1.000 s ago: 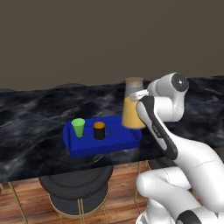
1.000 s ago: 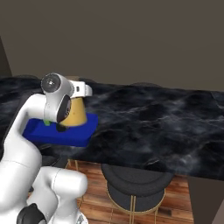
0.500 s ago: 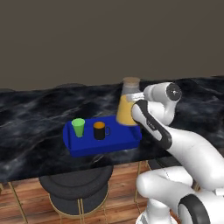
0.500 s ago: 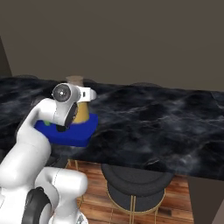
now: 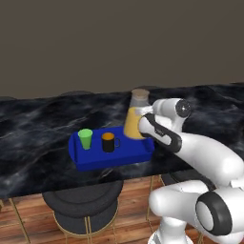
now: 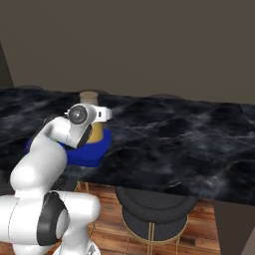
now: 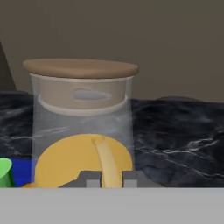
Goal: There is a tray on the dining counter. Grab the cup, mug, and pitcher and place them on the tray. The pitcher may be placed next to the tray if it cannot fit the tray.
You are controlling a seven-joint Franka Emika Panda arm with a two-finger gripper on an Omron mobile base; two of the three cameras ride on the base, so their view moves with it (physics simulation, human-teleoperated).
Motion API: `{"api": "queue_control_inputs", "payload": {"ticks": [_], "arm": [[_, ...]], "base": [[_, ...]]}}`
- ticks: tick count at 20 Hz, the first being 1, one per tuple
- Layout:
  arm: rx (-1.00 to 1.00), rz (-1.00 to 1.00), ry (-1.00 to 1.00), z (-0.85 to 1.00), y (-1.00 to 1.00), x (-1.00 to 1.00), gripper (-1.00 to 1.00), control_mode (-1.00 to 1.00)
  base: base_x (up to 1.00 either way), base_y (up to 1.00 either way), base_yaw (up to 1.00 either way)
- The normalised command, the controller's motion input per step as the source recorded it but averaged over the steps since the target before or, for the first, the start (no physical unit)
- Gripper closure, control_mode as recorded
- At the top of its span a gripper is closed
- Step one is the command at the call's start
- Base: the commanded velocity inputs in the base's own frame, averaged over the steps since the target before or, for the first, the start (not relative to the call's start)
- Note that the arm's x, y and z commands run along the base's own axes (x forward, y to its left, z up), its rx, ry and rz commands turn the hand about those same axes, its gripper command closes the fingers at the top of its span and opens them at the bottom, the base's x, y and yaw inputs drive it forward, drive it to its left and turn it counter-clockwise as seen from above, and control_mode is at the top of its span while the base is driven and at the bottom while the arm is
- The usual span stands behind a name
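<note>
Left base view: we see the dining counter (image 5: pixel 43 124) as a long black top with white lines, running across the middle of the frame. Below it, at the lower left, stands a round dark stool (image 5: pixel 83 202) on a wood floor (image 5: pixel 19 224). The white arm (image 5: pixel 200 152) comes up from the lower right and reaches to the middle.

The tray (image 5: pixel 95 159) is bright blue and lies on the counter, a little left of the middle. The pitcher (image 5: pixel 136 116) is at the right end of the tray. It has orange drink inside and a tan lid on top. It leans a little. We cannot tell if its bottom touches the tray. The gripper (image 5: pixel 143 125) is pinching the pitcher by its handle.

The mug (image 5: pixel 108 142) is black with orange inside. It stands on the tray, in the middle. The cup (image 5: pixel 86 138) is green and stands on the tray, just left of the mug.

In the right base view the pitcher (image 6: pixel 92 122) is at the upper left, partly behind the arm, over the tray (image 6: pixel 94 152).

In the hand view the pitcher (image 7: pixel 81 127) is very near, and the finger tips (image 7: pixel 89 179) are pressed on its thin handle. The cup (image 7: pixel 5 173) peeks in at the lower left.
</note>
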Motion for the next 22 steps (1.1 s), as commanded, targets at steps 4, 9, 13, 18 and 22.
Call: {"api": "queue_control_inputs", "payload": {"ticks": [4, 9, 13, 18, 22], "arm": [[0.0, 0.01, 0.0, -0.22, 0.0, 0.35, 1.0, -1.0], [0.0, 0.0, 0.0, -0.27, 0.0, 0.25, 1.0, -1.0], [0.0, 0.01, 0.0, -0.31, 0.0, 0.12, 1.0, -1.0], [0.0, 0.0, 0.0, -0.24, 0.0, 0.16, 1.0, -1.0], [0.0, 0.0, 0.0, -0.02, 0.0, 0.07, 1.0, -1.0]], "base": [[0.0, 0.0, 0.0], [0.0, 0.0, 0.0], [0.0, 0.0, 0.0], [0.0, 0.0, 0.0], [0.0, 0.0, 0.0]]}}
